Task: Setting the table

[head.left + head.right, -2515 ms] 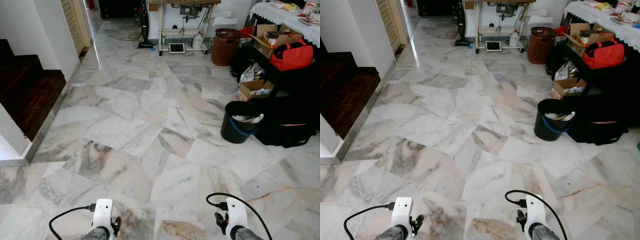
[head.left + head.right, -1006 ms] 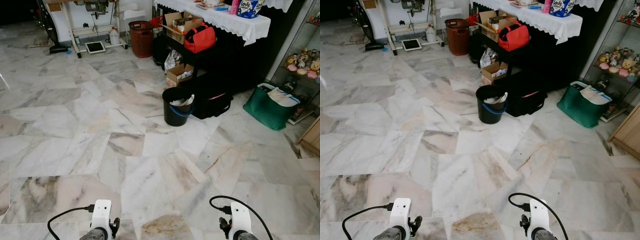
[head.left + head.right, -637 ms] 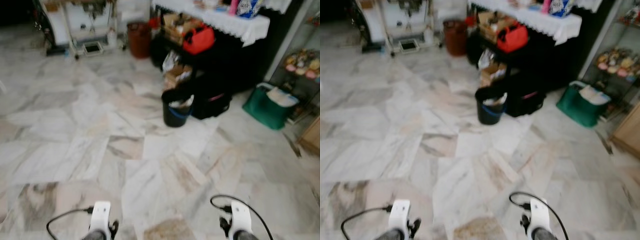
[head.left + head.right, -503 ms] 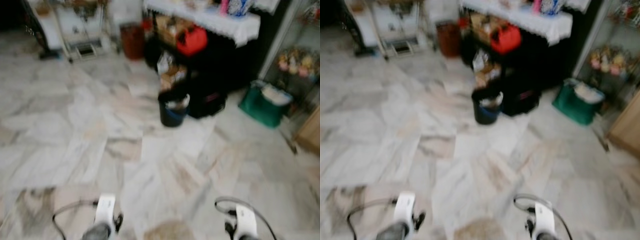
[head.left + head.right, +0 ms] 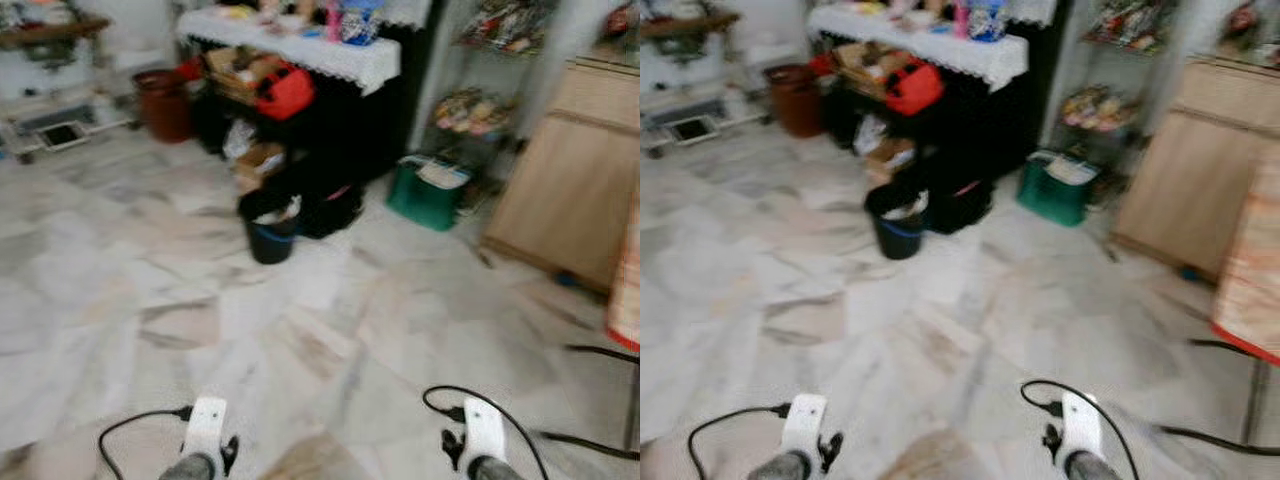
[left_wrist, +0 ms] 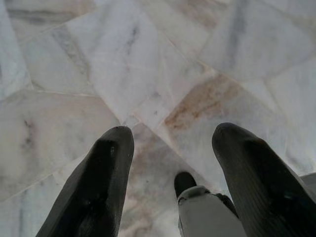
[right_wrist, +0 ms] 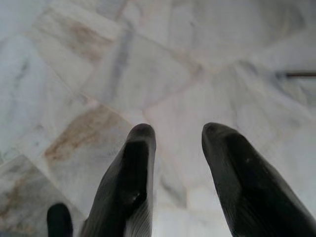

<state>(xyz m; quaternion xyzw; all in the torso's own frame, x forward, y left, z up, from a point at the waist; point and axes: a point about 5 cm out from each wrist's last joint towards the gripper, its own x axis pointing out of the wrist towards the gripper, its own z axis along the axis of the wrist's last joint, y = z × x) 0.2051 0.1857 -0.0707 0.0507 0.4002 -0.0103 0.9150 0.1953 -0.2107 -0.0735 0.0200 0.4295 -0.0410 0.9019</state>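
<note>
- Across the marble floor (image 5: 150,250), blurred in the head views, both arms hang low and idle, pointing down at the tiles.
- Left gripper (image 6: 170,143) has its fingers spread apart over bare marble, holding nothing; right gripper (image 7: 177,133) likewise has its fingers parted and empty.
- Ahead to the left stands a dark desk with a white lace cloth (image 5: 300,50) carrying bottles and clutter too blurred to name; a red bag (image 5: 285,92) sits on a shelf under it, and a black bucket (image 5: 270,230) stands on the floor in front.
- Further right are a green bag (image 5: 425,190) and a wooden cabinet (image 5: 565,180). At the far right edge is a pinkish patterned table top with a red rim, possibly the table to be set; I cannot tell for sure.
- No dishes or cutlery can be made out, so the task's things are not yet located.
- Judged step: walking and searching for the table. To do it well, slow the turn so the view sharpens, keep clear of the black table legs (image 5: 590,440) on the floor at right, and keep the arms tucked.
</note>
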